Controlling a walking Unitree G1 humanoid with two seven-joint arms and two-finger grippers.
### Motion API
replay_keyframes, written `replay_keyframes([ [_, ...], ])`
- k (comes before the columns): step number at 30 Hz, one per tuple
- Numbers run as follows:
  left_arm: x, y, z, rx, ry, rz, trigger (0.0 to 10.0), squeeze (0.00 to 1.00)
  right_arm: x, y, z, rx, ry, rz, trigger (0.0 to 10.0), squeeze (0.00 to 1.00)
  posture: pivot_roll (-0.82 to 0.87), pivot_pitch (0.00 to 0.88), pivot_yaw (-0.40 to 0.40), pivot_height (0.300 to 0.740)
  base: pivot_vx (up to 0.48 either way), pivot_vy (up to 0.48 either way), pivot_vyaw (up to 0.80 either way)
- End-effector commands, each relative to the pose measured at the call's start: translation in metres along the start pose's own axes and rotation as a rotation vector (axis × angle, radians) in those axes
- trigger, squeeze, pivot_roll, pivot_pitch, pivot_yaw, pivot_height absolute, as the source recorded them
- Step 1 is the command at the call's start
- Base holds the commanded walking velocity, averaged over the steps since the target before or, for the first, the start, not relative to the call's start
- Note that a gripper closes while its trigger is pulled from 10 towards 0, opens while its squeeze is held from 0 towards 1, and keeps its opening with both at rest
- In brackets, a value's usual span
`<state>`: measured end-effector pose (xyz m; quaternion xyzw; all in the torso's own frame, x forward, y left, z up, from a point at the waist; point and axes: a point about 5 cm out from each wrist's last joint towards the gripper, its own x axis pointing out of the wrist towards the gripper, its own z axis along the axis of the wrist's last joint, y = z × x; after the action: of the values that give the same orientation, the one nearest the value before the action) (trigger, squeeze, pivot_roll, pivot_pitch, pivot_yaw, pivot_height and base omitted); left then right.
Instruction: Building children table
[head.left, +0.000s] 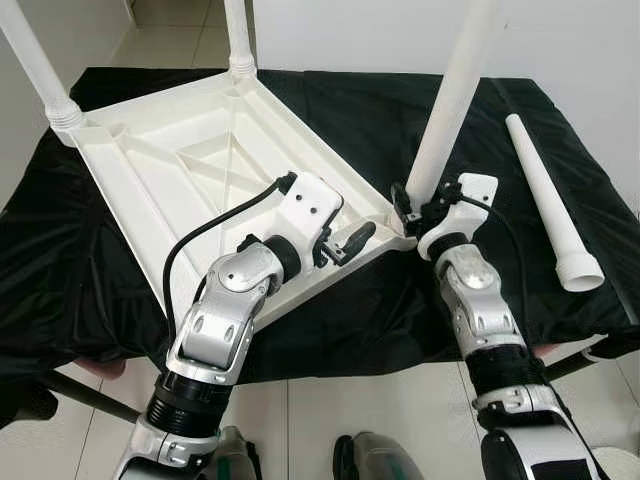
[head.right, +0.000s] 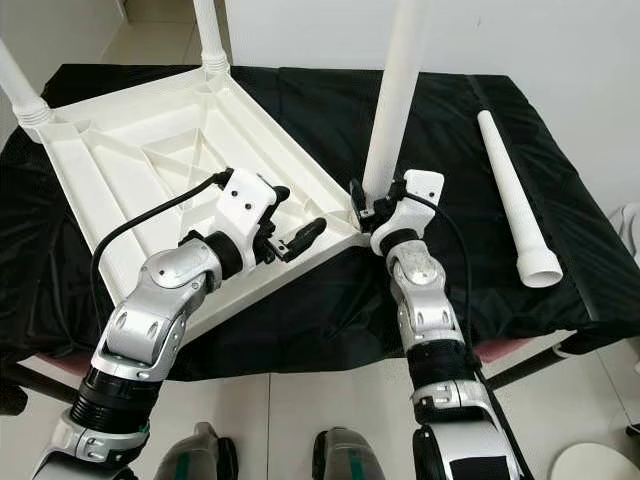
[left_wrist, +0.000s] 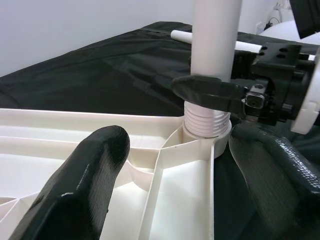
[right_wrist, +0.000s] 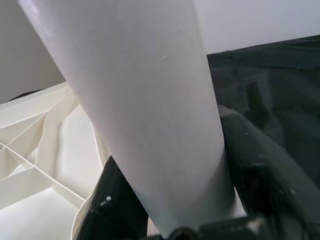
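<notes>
Right gripper (head.left: 415, 212): fingers clamped around base of upright leg (head.left: 450, 100) at near corner of tabletop (head.left: 190, 170). Leg white, smooth, long axis vertical, threaded end seated in corner socket. Left gripper (head.left: 350, 240): fingers spread wide, holding nothing, over tabletop edge just beside that corner. Tabletop white, ribbed underside up, on black cloth (head.left: 330, 110). Spare leg (head.left: 545, 200) lies flat on cloth, to the right of upright leg, flared end toward robot.

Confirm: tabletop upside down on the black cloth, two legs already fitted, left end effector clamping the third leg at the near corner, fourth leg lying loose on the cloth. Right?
One error: the right end effector clamps the third leg, not the left. The left eye view shows it. The left end effector is open over the tabletop. The fourth leg does lie loose on the black cloth.
</notes>
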<state>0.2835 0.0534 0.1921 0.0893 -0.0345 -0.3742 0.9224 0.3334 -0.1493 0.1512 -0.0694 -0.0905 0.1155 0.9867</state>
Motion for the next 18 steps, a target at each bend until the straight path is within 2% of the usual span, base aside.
replay_keyframes([
  [1,-0.001,0.001,0.004,-0.002,-0.011,0.035,10.0,0.00,-0.009,0.008,-0.017,0.013,0.069,0.048,10.0,0.00,-0.10,0.035,-0.013,0.740,0.000,0.000,0.00],
  [12,-0.001,0.001,0.006,-0.006,-0.018,0.027,10.0,0.00,-0.023,0.005,-0.023,0.052,0.080,0.047,10.0,0.00,-0.11,0.046,-0.007,0.740,0.000,0.000,0.00],
  [18,-0.001,0.001,0.007,-0.007,-0.020,0.022,10.0,0.00,-0.024,0.001,-0.028,0.145,0.114,0.010,10.0,0.00,-0.11,0.050,-0.004,0.740,0.000,0.000,0.00],
])
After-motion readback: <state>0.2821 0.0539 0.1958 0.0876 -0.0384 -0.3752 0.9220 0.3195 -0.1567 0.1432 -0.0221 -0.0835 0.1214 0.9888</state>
